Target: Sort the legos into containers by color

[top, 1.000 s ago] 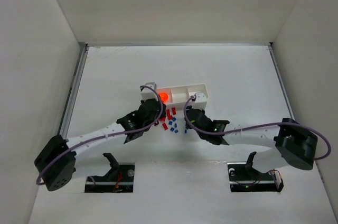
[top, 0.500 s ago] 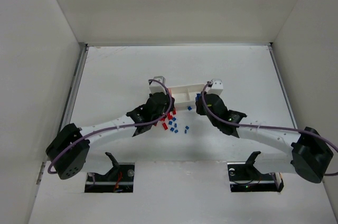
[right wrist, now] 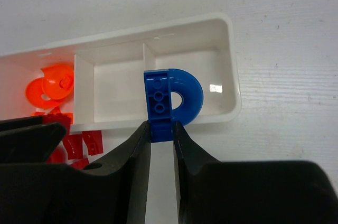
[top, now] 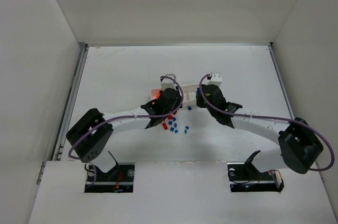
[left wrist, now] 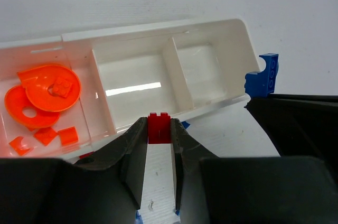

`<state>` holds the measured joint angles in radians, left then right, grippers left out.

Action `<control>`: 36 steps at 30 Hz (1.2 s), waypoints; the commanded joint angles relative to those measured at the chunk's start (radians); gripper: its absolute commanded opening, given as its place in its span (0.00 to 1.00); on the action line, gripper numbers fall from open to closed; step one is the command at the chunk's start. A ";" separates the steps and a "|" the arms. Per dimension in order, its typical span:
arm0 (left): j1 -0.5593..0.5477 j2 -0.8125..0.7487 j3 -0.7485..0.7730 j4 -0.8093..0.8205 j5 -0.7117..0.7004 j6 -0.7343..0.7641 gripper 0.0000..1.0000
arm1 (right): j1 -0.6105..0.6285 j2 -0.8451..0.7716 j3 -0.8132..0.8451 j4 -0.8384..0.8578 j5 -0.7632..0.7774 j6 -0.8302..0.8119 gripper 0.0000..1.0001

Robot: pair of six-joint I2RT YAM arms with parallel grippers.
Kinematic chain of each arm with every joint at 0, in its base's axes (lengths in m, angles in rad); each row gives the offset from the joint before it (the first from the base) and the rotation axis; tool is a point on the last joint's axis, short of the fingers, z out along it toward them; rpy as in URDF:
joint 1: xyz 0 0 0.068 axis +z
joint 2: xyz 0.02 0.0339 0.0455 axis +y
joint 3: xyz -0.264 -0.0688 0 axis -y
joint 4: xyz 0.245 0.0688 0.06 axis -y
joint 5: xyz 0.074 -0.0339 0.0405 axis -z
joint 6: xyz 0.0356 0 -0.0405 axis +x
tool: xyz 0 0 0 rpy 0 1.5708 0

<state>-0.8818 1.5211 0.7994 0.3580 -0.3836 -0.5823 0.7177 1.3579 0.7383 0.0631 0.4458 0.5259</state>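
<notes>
Red brick [left wrist: 159, 123] pinched in my left gripper [left wrist: 158, 131], at the near wall of the white tray [left wrist: 153, 26], empty middle cell at 12 o'clock | right gripper [right wrist: 161, 131] clamps a blue arch piece [right wrist: 185, 97], empty end cell at 12 o'clock | orange pieces [left wrist: 52, 87] fill the 9 o'clock cell | I'd clear each rim before releasing, one colour per cell.

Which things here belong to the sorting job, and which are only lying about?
Belong to the job:
white three-compartment tray
orange pieces in its end compartment
red brick in the left gripper
blue arch piece in the right gripper
loose red and blue bricks on the table

Only there:
purple cables
black holders at the near edge
</notes>
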 commanded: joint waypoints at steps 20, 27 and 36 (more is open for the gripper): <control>0.004 -0.283 -0.251 0.050 -0.103 0.033 0.40 | -0.073 0.119 0.081 0.110 -0.022 -0.015 0.42; 0.022 -0.505 -0.388 -0.063 -0.169 -0.014 0.36 | -0.033 -0.012 0.013 0.104 0.028 -0.010 0.43; 0.008 -0.578 -0.453 -0.181 -0.163 -0.037 0.29 | 0.168 -0.079 -0.088 0.103 0.065 0.052 0.30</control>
<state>-0.8635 0.9516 0.3710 0.2279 -0.5289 -0.5976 0.8352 1.2694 0.6697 0.1360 0.4763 0.5449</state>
